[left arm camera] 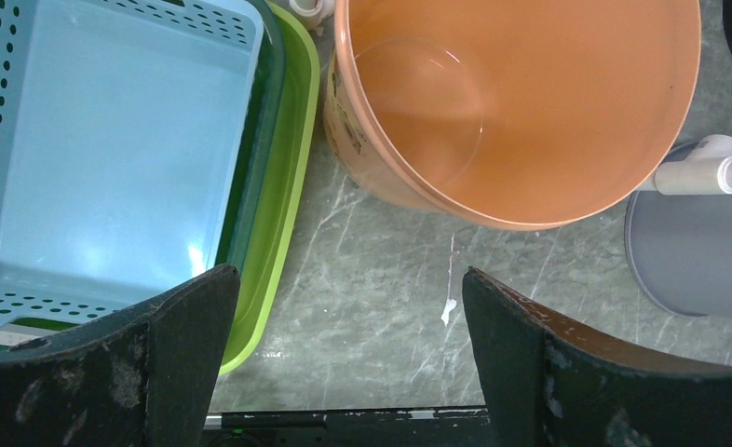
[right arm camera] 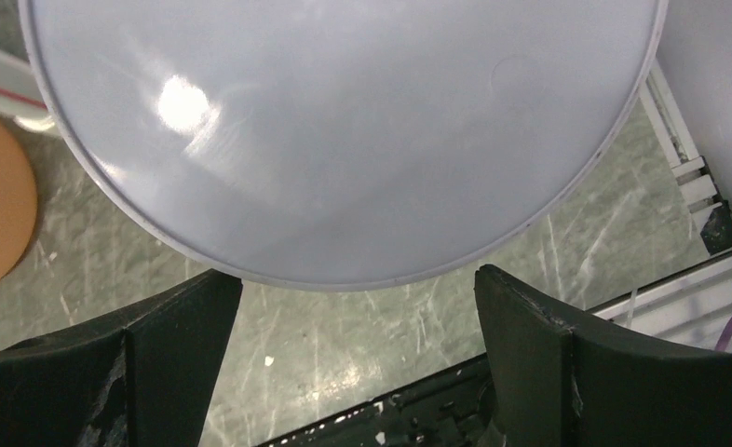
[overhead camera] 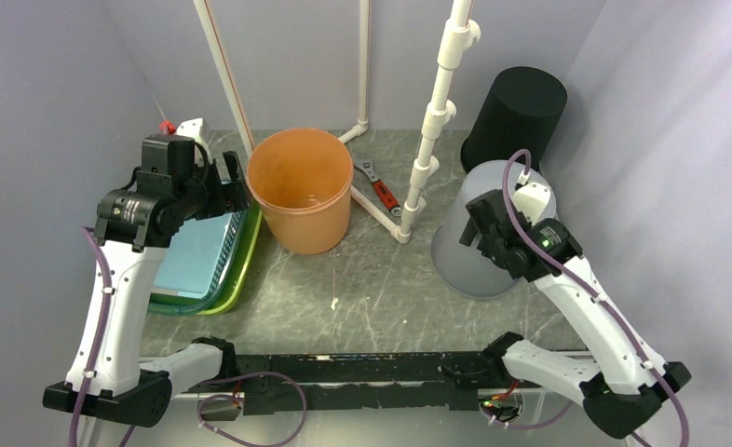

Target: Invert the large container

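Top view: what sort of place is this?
Probably a robot test booth staged like a plumbing corner: plain grey walls, white pipes, a wrench and an orange bucket on a marbled table.

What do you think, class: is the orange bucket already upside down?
No, the orange bucket stands upright, its open mouth facing up towards the top camera.

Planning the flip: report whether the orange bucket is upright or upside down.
Upright. The orange bucket stands mouth up; its open rim and inner floor show from above.
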`<state>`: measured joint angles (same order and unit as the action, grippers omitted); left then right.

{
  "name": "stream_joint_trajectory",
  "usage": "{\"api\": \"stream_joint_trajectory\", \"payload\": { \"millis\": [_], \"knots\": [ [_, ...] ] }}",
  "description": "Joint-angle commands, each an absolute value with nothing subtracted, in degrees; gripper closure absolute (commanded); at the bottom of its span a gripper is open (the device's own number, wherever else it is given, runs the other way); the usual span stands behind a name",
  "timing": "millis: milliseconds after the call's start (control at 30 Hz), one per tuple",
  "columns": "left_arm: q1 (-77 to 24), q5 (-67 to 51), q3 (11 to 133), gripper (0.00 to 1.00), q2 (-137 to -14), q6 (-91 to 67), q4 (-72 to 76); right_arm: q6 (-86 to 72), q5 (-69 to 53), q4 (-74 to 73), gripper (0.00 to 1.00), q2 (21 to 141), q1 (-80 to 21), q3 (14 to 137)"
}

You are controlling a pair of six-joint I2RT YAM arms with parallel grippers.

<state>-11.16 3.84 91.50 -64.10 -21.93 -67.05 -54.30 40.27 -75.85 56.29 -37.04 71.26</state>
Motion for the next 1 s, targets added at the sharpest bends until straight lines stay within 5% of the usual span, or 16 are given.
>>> {"api": "stream_joint_trajectory", "payload": {
  "millis": [0,200,600,967],
  "knots": [
    [-10.85,1.96,91.75,0.05,-62.88,-22.37,-65.59,-41.02,30.36,-65.34,0.00,58.56,-27.41,70.16],
    [-10.91,1.86,90.32,0.05,-61.10,-22.21,-66.19,-35.21,16.63,-62.55,0.00,57.42,-24.52,74.08],
    [-10.91,0.86,90.46,0.05,-62.55,-22.08,-65.09,-40.63,37.38,-76.61,0.00,56.94,-24.48,82.65],
    [-10.90,2.48,89.88,0.05,-61.65,-21.12,-65.48,-32.03,25.16,-64.06,0.00,55.12,-16.25,76.76]
  ]
}}
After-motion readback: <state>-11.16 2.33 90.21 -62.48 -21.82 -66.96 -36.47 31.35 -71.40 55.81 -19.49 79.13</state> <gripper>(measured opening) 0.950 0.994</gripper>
